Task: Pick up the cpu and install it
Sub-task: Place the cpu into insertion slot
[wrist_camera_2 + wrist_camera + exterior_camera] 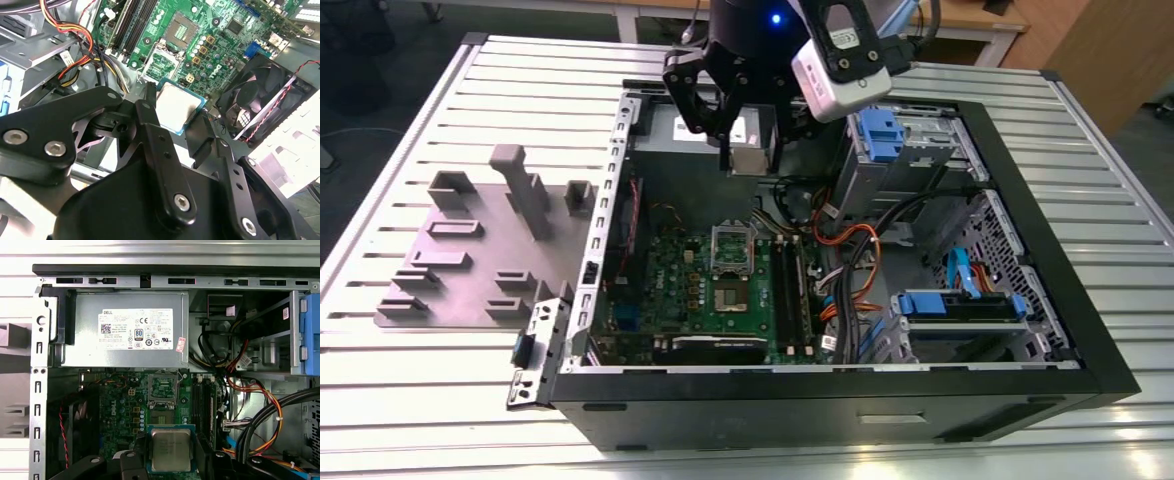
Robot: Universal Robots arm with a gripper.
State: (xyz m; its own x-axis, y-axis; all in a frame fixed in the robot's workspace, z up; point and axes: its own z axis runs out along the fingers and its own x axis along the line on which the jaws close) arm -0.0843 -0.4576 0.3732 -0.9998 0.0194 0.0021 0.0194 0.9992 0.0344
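Note:
The cpu (pixel 171 449) is a small square chip with a silvery metal top and a pale green edge. My gripper (pixel 171 456) is shut on it, one black finger on each side, as both wrist views show: cpu (pixel 176 106), gripper (pixel 178 116). In the exterior view the gripper (pixel 747 150) hangs with the cpu (pixel 747 146) above the open computer case, just in front of the power supply. The empty socket (pixel 162 414) on the green motherboard (pixel 678 285) lies below, its hinged metal frame (pixel 162 386) folded open.
A grey power supply box (pixel 125 335) with a white label fills the case's far end. Orange, yellow and black cables (pixel 847 245) run beside the memory slots (pixel 787 290). Blue drive brackets (pixel 961 300) sit at the exterior view's right. A black fan (pixel 252 107) is near the board. A grey fixture plate (pixel 474 250) lies outside the case.

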